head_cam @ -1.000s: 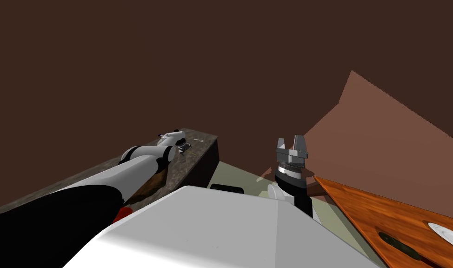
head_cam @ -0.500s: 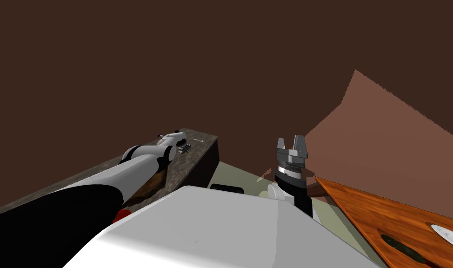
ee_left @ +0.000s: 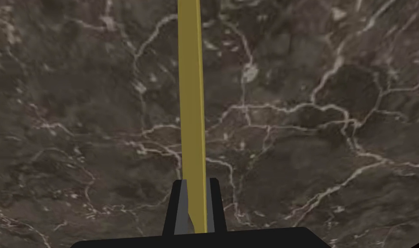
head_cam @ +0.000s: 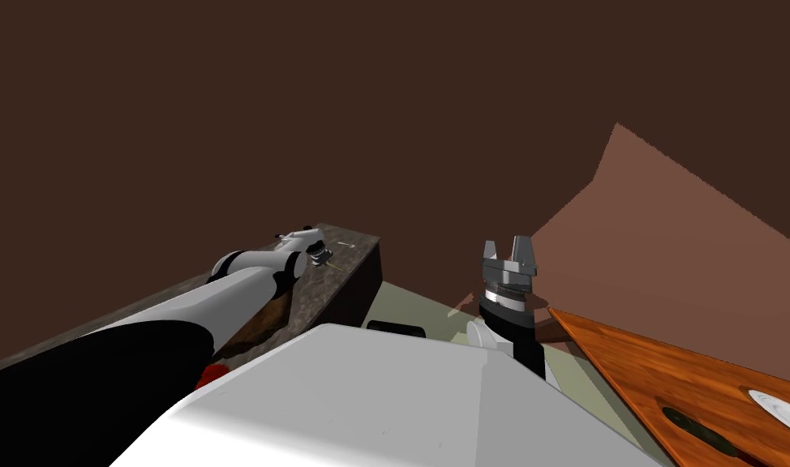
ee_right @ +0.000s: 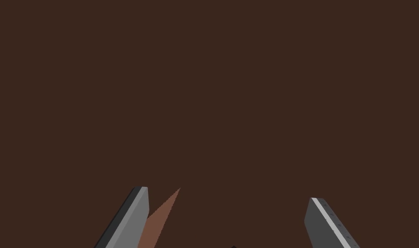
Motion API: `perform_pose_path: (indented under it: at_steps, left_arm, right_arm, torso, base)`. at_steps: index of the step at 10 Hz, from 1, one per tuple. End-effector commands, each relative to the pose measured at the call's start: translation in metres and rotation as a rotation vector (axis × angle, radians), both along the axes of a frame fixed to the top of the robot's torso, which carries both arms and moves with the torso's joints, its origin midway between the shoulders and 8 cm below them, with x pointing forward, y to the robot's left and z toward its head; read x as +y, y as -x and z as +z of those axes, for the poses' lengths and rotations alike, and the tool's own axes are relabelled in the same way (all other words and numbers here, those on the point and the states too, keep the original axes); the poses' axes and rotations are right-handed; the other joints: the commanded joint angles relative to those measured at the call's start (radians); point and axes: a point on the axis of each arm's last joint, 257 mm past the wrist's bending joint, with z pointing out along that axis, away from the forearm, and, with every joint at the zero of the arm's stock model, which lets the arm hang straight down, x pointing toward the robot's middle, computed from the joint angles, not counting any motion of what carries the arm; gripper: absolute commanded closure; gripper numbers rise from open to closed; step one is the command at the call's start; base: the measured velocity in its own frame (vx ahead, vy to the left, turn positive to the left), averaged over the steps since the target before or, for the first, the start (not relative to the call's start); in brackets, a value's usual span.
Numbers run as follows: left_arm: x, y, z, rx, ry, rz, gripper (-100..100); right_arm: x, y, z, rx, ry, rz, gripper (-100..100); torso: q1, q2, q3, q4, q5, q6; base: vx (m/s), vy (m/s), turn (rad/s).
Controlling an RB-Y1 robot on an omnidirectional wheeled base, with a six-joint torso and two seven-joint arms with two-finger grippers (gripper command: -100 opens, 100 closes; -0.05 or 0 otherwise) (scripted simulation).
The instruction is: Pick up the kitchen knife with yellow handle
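The left gripper point(ee_left: 195, 184) pinches the yellow-handled knife point(ee_left: 191, 86) between its fingers over the dark veined table point(ee_left: 312, 129), near its far end. The right gripper point(ee_right: 228, 202) is off the table's side, fingers spread.

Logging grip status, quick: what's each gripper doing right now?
Left gripper: closed on the knife, at its yellow handle.
Right gripper: open, holding nothing.

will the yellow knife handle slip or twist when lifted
Probably stiff: the yellow handle runs dead straight. It looks thin and smooth, and the left hand pinches it between narrow fingers, so it may pivot or slip.
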Motion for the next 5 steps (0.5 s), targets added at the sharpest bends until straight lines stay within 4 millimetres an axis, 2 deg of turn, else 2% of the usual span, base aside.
perform_pose_path:
  at_steps: [1,4,5]
  left_arm:
    - [0.0016,0.0003,0.0059,0.001,0.002,-0.001,100]
    - [0.0025,-0.0001,0.0106,0.0,0.004,0.0,100]
    - [0.0026,-0.0004,0.0107,0.0,0.004,0.0,0]
  right_arm:
    - [0.0,0.0,0.0,0.0,0.0,0.0,0]
    - [0.0,0.0,0.0,0.0,0.0,0.0,0]
    - [0.0,0.0,0.0,0.0,0.0,0.0,0]
  torso:
    - [0.0,0.0,0.0,0.0,0.0,0.0]
    - [0.0,0.0,0.0,-0.001,0.0,0.0]
    - [0.0,-0.001,-0.001,-0.001,0.0,0.0]
  base:
    - [-0.032,-0.013,-0.003]
    - [-0.016,-0.008,0.002]
    - [0.0,0.0,0.0]
